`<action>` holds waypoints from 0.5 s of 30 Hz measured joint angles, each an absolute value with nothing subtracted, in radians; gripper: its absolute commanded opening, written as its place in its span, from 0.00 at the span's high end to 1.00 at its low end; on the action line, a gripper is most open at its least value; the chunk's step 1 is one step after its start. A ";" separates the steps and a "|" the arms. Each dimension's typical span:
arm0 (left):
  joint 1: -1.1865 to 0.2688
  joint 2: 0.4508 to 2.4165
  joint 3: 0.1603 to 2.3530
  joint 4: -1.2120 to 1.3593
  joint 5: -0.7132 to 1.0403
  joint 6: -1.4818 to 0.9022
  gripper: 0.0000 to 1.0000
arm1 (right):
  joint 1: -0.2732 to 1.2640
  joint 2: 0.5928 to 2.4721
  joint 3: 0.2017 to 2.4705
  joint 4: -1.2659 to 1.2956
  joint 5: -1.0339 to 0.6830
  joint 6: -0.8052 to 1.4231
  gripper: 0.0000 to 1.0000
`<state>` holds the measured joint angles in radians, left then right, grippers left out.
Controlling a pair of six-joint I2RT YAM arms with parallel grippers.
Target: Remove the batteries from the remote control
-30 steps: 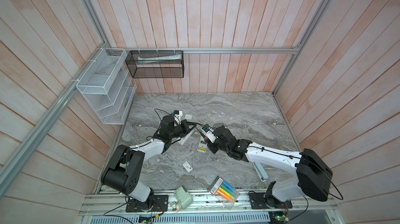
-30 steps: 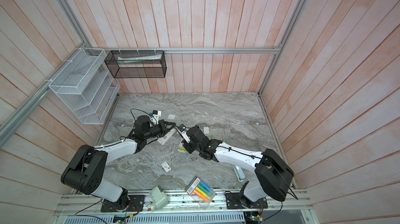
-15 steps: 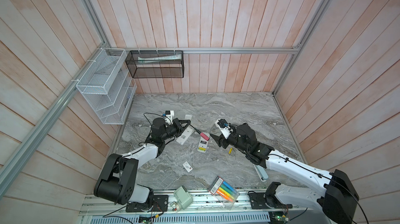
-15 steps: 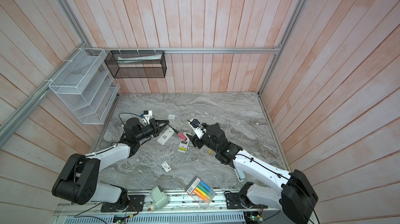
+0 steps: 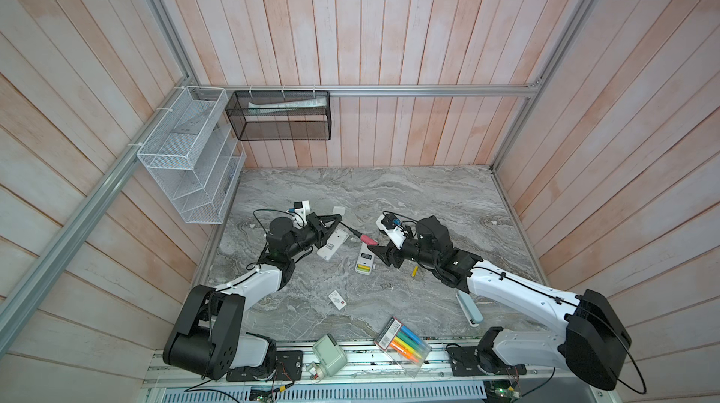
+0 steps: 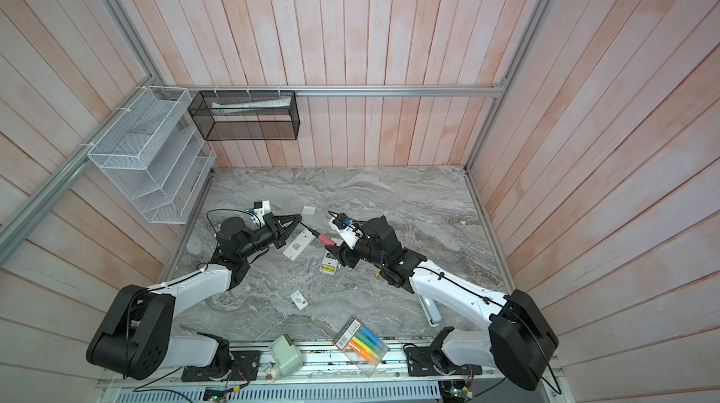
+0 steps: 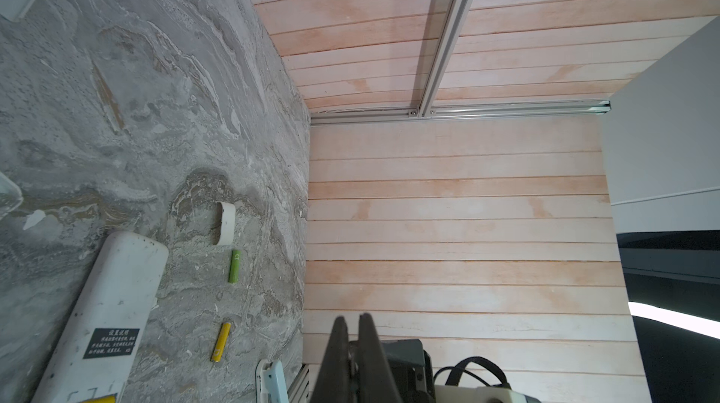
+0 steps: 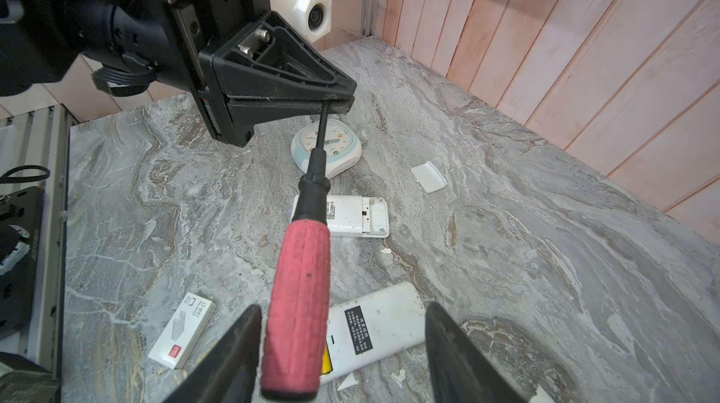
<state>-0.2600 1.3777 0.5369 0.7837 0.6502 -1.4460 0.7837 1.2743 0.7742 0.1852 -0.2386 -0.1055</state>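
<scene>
— Well, why do we grip the screwdriver [image 8: 300, 303] by its bare shaft?
— So its red handle points out for a handover, we judge. Our left pincer [image 8: 345, 101] is clamped on the shaft, and our right pincer [image 8: 343, 306] stands wide around the handle, just beside the remote control [image 8: 383, 319].
— And the batteries [image 5: 364, 268]?
— Yellow ones sit in the remote control's open bay; two loose batteries [image 7: 234, 265] lie on the bench [image 8: 506, 264] beside it.

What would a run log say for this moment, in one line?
left gripper: shut on screwdriver shaft | right gripper: open near its handle | remote: yellow batteries inside
</scene>
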 measured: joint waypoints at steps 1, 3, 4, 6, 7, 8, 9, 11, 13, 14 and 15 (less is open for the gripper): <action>-0.260 1.378 0.535 0.787 0.650 -1.452 1.00 | 0.784 1.279 0.776 0.186 -0.245 -0.102 0.40; -0.260 1.378 0.529 0.796 0.649 -1.462 1.00 | 0.784 1.285 0.781 0.187 -0.254 -0.096 0.43; -0.260 1.378 0.526 0.801 0.648 -1.466 1.00 | 0.784 1.290 0.785 0.186 -0.260 -0.093 0.45; -0.260 1.378 0.524 0.802 0.647 -1.472 1.00 | 0.784 1.300 0.797 0.187 -0.267 -0.086 0.47; -0.260 1.378 0.524 0.805 0.647 -1.475 1.00 | 0.784 1.304 0.803 0.187 -0.270 -0.083 0.48; -0.260 1.378 0.524 0.809 0.647 -1.478 1.00 | 0.784 1.308 0.809 0.187 -0.272 -0.082 0.48; -0.260 1.378 0.523 0.810 0.647 -1.479 1.00 | 0.784 1.312 0.813 0.187 -0.274 -0.081 0.49; -0.260 1.378 0.522 0.817 0.647 -1.485 1.00 | 0.784 1.317 0.820 0.187 -0.279 -0.079 0.52; -0.260 1.378 0.521 0.825 0.647 -1.487 1.00 | 0.784 1.326 0.830 0.187 -0.283 -0.079 0.55; -0.260 1.378 0.521 0.827 0.647 -1.487 1.00 | 0.784 1.329 0.833 0.187 -0.284 -0.078 0.57; -0.260 1.378 0.521 0.830 0.647 -1.487 1.00 | 0.784 1.332 0.834 0.187 -0.286 -0.078 0.60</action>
